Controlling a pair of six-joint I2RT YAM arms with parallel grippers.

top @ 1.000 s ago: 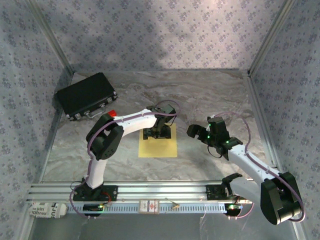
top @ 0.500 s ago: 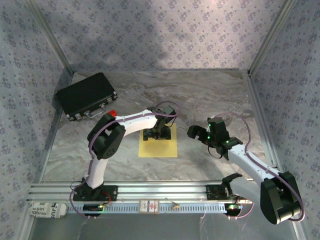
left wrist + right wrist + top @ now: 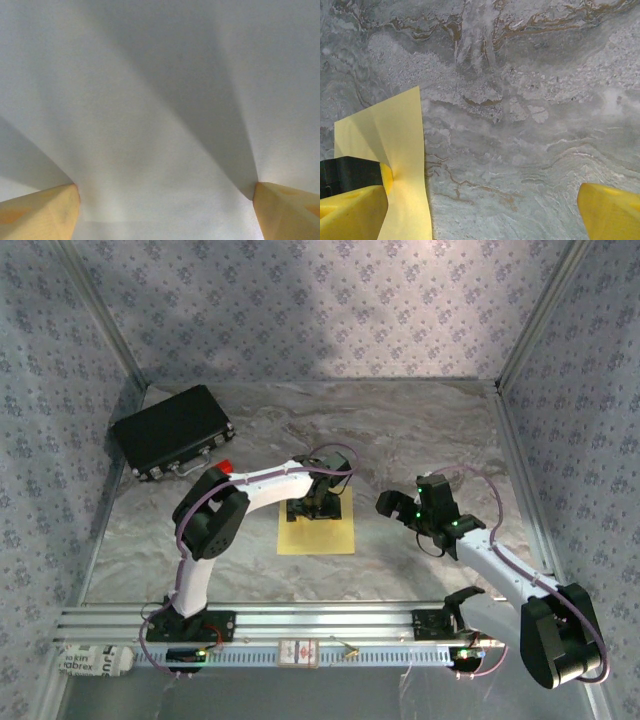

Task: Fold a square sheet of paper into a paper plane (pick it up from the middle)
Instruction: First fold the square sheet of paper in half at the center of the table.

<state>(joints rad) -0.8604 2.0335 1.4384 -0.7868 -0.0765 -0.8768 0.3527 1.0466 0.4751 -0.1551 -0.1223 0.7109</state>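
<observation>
1. Against the frame one second ago, the left gripper point(image 3: 317, 506) sits slightly lower over the paper point(image 3: 318, 539). The left arm's elbow has shifted only slightly.
2. The paper has not moved. It lies on the table point(image 3: 430, 430), centred just ahead of the two arm bases, as a yellow square.
3. The right gripper point(image 3: 480, 215) and its arm show no visible change from the earlier frames.
4. Left gripper: the fingers are spread wide. In the left wrist view both fingertips point(image 3: 39, 212) stand at the bottom corners with their shadows meeting them on the sheet. They press on the paper and nothing is clamped between them.
5. Right gripper: the fingers point(image 3: 612, 210) are at full spread and hold nothing. It hovers over bare table just to the right of the paper. In the right wrist view the paper's right edge reaches its left finger.
6. Surface: grey marble-pattern tabletop with brown veining.
7. A black case point(image 3: 172, 432) lies at the far left, well apart from the paper. A red block point(image 3: 226, 466) sits just near of the case.
8. An aluminium rail point(image 3: 330, 625) at the near edge carries both arm bases.
9. Room: walls point(image 3: 320, 310) with a small floral print enclose three sides, and metal posts stand in the corners.
</observation>
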